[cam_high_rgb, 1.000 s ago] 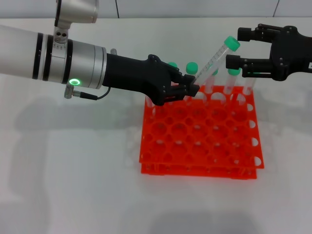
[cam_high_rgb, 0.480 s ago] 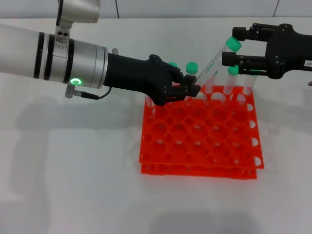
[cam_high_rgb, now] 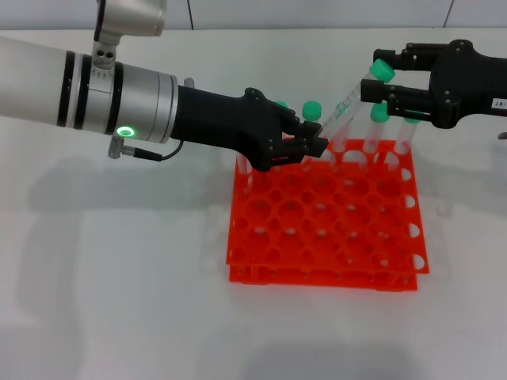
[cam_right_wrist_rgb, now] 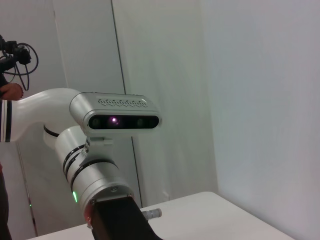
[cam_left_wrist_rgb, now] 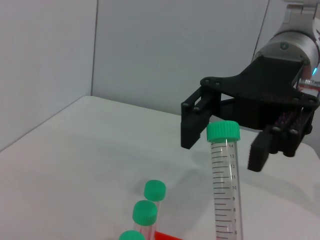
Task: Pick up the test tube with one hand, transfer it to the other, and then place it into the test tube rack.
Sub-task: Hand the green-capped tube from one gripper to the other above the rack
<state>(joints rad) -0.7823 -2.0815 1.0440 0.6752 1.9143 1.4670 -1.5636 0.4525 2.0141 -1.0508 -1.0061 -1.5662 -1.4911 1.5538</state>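
Observation:
My left gripper point(cam_high_rgb: 314, 142), black and unlabelled on the arm with the green ring, is shut on the lower end of the test tube point(cam_high_rgb: 344, 105). The tube tilts up to the right above the back of the orange-red rack point(cam_high_rgb: 325, 226). My right gripper point(cam_high_rgb: 379, 75), black with a white label, is open, with its fingers above and below the tube's green cap point(cam_high_rgb: 381, 71). In the left wrist view the tube point(cam_left_wrist_rgb: 224, 190) stands in front of the right gripper point(cam_left_wrist_rgb: 226, 141), whose spread fingers flank the cap without closing on it.
Several other green-capped tubes stand in the rack's back row point(cam_high_rgb: 312, 108), also showing in the left wrist view point(cam_left_wrist_rgb: 154, 190). The rack's front rows hold open holes. White table point(cam_high_rgb: 119, 277) lies all around. The right wrist view shows the left arm point(cam_right_wrist_rgb: 97, 185) and a wall.
My right gripper has moved left toward the tilted tube, so the green cap now sits between its open fingers. The left gripper has held the tube nearly still.

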